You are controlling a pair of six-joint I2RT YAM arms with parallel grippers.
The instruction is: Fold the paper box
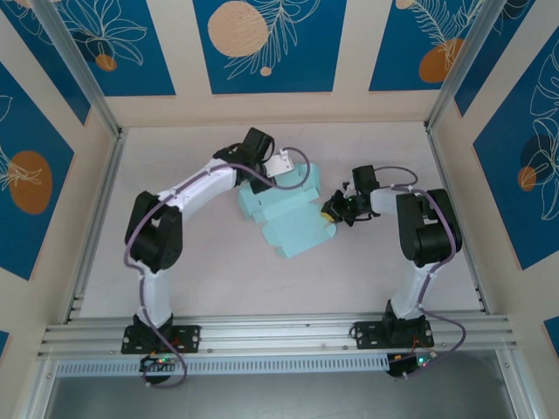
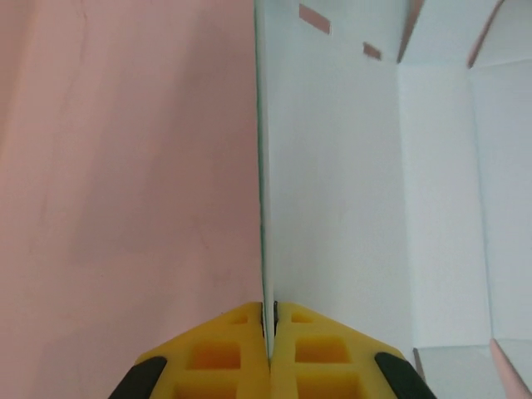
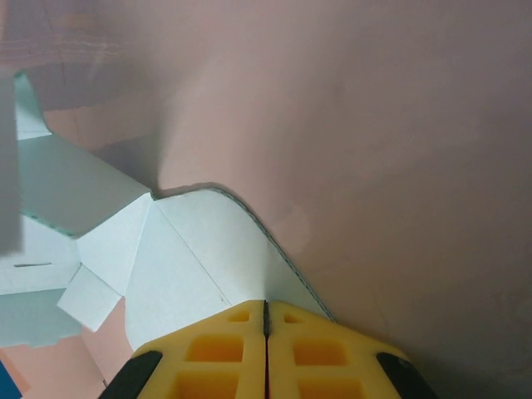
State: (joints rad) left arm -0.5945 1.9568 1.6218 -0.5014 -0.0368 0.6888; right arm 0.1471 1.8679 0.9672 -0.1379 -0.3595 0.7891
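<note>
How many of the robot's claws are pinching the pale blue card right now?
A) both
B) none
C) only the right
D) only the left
D: the left gripper is shut on a thin edge of the paper box, and the right gripper is shut with its tips on top of a flap.

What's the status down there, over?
Left gripper shut on paper box edge. Right gripper shut, resting on top of its rounded flap. Folding unfinished. Nothing in the way.
</note>
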